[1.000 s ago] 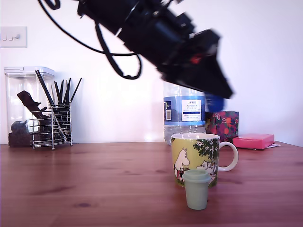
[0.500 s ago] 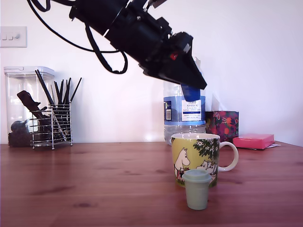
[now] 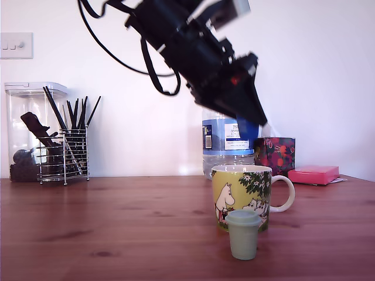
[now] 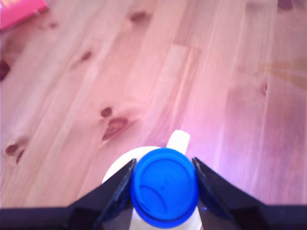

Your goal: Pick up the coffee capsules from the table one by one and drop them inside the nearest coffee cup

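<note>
My gripper point(image 3: 251, 124) hangs above the coffee cup point(image 3: 243, 194), shut on the blue coffee capsule point(image 3: 249, 129). In the wrist view the blue capsule point(image 4: 165, 187) sits gripped between both black fingers point(image 4: 117, 191), covering part of the cup's white rim point(image 4: 120, 165) below. The pale green capsule point(image 3: 243, 233) stands upright on the table point(image 3: 117, 234), right in front of the cup. The cup shows yellow-green cartoon art, its handle toward the exterior view's right.
A large water bottle point(image 3: 227, 146) stands behind the cup. A wire holder of black utensils point(image 3: 64, 146) and a clear canister point(image 3: 26, 129) sit at the exterior view's back left. A floral box point(image 3: 275, 155) and a pink box point(image 3: 313, 174) lie at the back right.
The arm has swung with the blue capsule, first toward the exterior view's left and up, then slightly right and down, ending over the cup. The green capsule and cup have not moved.
</note>
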Controlling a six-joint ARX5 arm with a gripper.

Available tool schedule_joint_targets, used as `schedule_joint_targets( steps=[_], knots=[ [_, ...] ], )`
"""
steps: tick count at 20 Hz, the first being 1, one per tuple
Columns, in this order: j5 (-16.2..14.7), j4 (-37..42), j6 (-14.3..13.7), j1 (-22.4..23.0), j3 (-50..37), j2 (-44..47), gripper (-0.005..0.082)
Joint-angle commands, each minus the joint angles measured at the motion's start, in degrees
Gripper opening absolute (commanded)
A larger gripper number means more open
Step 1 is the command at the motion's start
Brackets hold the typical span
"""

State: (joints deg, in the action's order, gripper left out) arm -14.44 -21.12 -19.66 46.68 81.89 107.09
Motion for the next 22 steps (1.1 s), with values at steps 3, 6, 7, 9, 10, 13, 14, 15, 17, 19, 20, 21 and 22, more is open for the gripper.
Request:
schedule_joint_targets(
  steps=[3, 6, 7, 9, 10, 13, 14, 15, 17, 19, 20, 21, 22],
  knots=[
    [-0.1, -1.3, 0.2, -0.6, 0.9, 1.1, 0.0196],
    [-0.1, -2.5, 0.2, -0.8, 0.9, 1.1, 0.0196],
    [-0.1, -2.5, 0.2, -0.8, 0.9, 1.1, 0.0196],
    [0.0, -2.5, 0.2, -0.8, 0.9, 1.1, 0.0196],
    [0.4, -2.5, 0.2, -0.8, 0.9, 1.1, 0.0196],
    [1.9, -2.4, 0.1, -0.8, 0.9, 1.1, 0.0211],
    [2.4, -2.4, 0.1, -0.8, 0.9, 1.1, 0.0257],
    [2.9, -2.5, 0.1, -0.8, 0.9, 1.1, 0.0340],
    [2.9, -2.5, 0.1, -0.8, 0.9, 1.1, 0.0477],
    [2.9, -2.5, 0.1, -0.8, 0.9, 1.1, 0.0486],
    [2.9, -2.5, 0.1, -0.8, 0.9, 1.1, 0.0486],
    [2.9, -2.5, 0.1, -0.8, 0.9, 1.1, 0.0486],
    [2.9, -2.6, 0.1, -0.8, 0.9, 1.1, 0.0486]
  ],
)
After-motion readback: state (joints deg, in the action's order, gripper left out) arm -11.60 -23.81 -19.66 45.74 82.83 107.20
